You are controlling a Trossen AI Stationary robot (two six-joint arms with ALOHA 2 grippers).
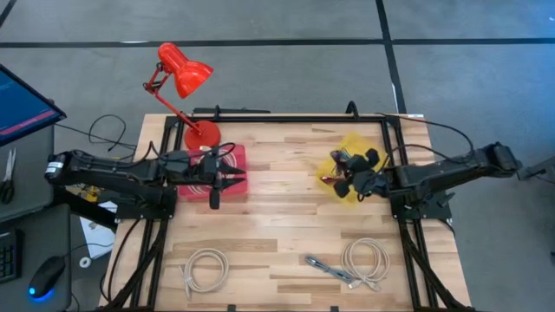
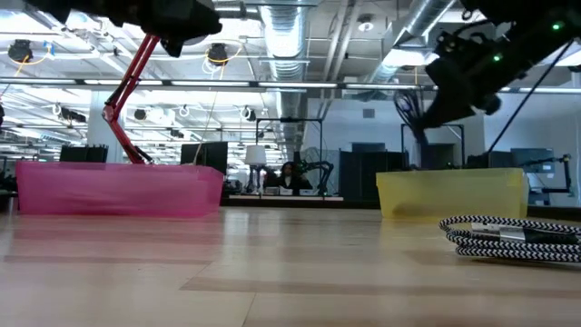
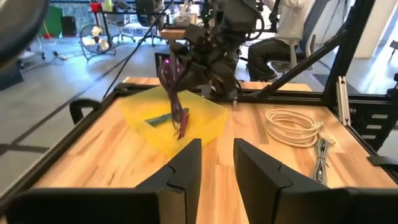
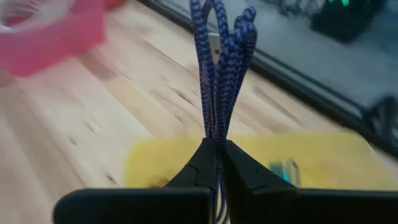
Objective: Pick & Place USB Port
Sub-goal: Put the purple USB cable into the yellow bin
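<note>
My right gripper (image 4: 216, 149) is shut on a purple braided USB cable (image 4: 217, 62) over the yellow bin (image 1: 355, 147). The left wrist view shows the cable (image 3: 174, 93) dangling from that gripper above the yellow bin (image 3: 205, 115). My left gripper (image 3: 217, 162) is mostly shut with nothing between its fingers. In the high view it hovers over the right part of the pink bin (image 1: 236, 156), pointing across the table at the yellow bin. My right gripper pinches a bunch of several cable strands (image 4: 214, 134) between its two fingers. The looped strands run on past the fingertips. Seen from the left wrist, the bunch hangs slack below the gripper, its lower end (image 3: 182, 127) down in the yellow bin; whether it touches the bin I cannot tell.
A red desk lamp (image 1: 182, 74) stands at the table's far left, behind the pink bin. Near the front edge lie two white coiled cables (image 1: 205, 264) (image 1: 364, 258) and a black-and-white cable (image 1: 329, 269). A small teal item (image 3: 158, 118) lies in the yellow bin.
</note>
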